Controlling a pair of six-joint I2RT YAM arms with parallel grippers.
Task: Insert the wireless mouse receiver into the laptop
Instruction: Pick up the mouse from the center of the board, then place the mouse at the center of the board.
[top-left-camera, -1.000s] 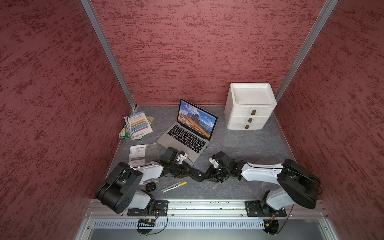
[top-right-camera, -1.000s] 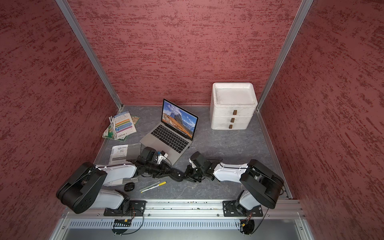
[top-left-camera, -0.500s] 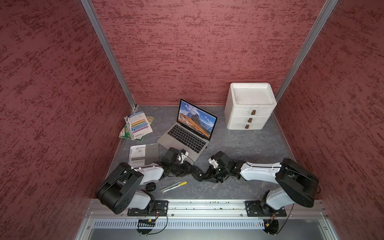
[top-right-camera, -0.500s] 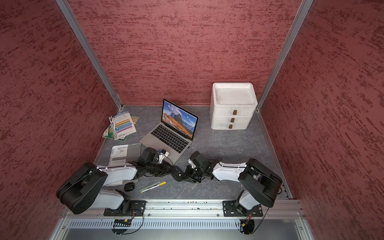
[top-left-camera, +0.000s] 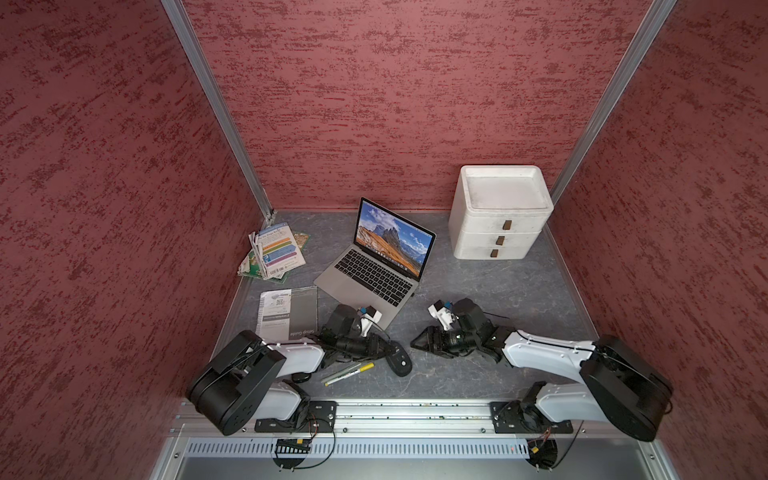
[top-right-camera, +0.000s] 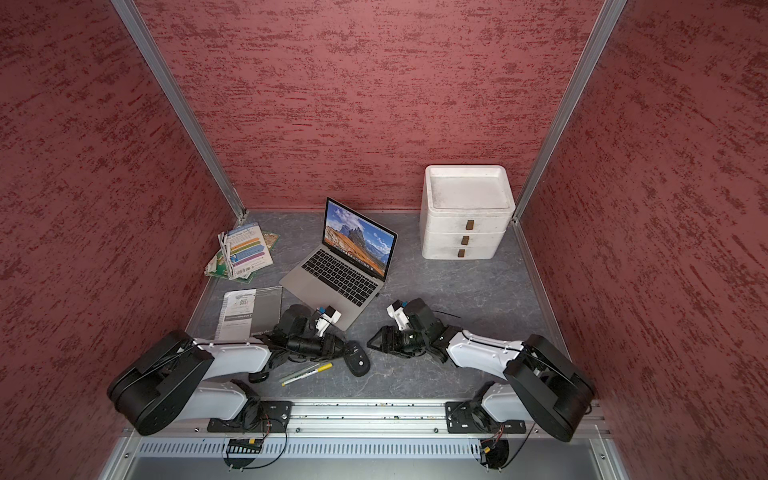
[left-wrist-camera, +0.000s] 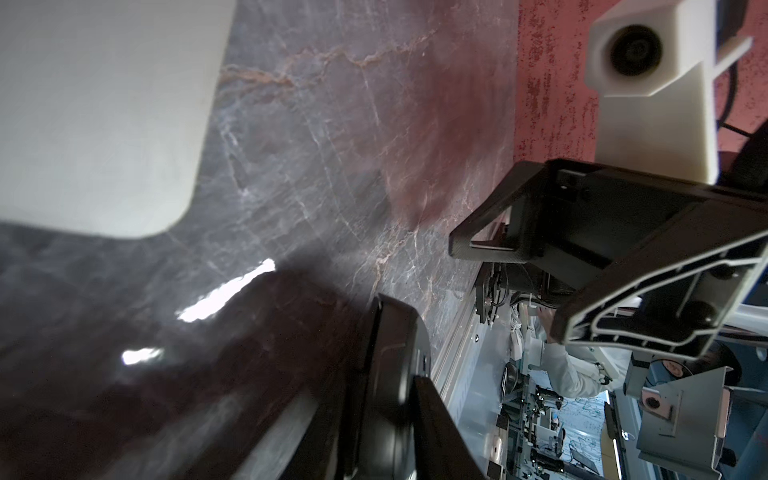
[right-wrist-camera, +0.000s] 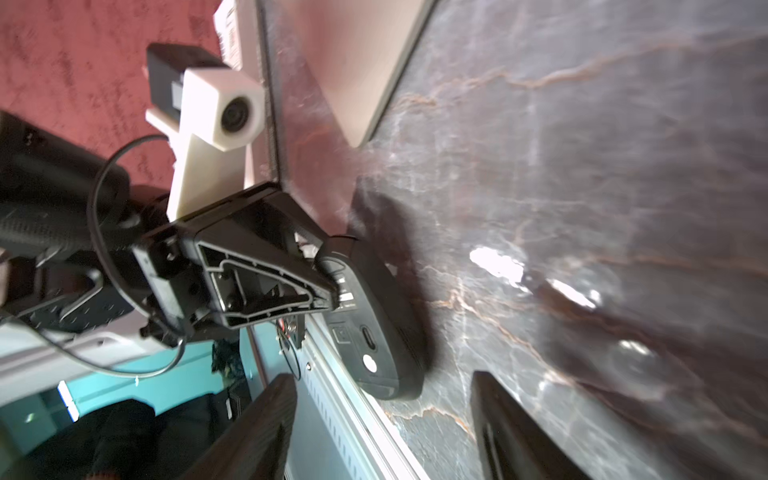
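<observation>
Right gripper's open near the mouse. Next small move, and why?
Probably ease the right gripper toward the underside of the mouse: its jaws stand open and empty, short of it, while the left gripper holds it on edge, underside facing them.

Rough, coarse red plaster-like texture covers the walls (top-left-camera: 395, 104), wholly matt. The tabletop (top-left-camera: 519, 286) is smooth grey marbled stone-look with a sheen that throws bright glints. The laptop (top-left-camera: 374, 270) has a matt silver metal-looking body and a glossy screen. The drawer unit (top-left-camera: 498, 232) is matt white, scuffed, with brown wood-like pulls. The booklets (top-left-camera: 274, 251) are printed paper, the mouse (right-wrist-camera: 374, 324) smooth black plastic, the rail (top-left-camera: 395, 415) bare metal
</observation>
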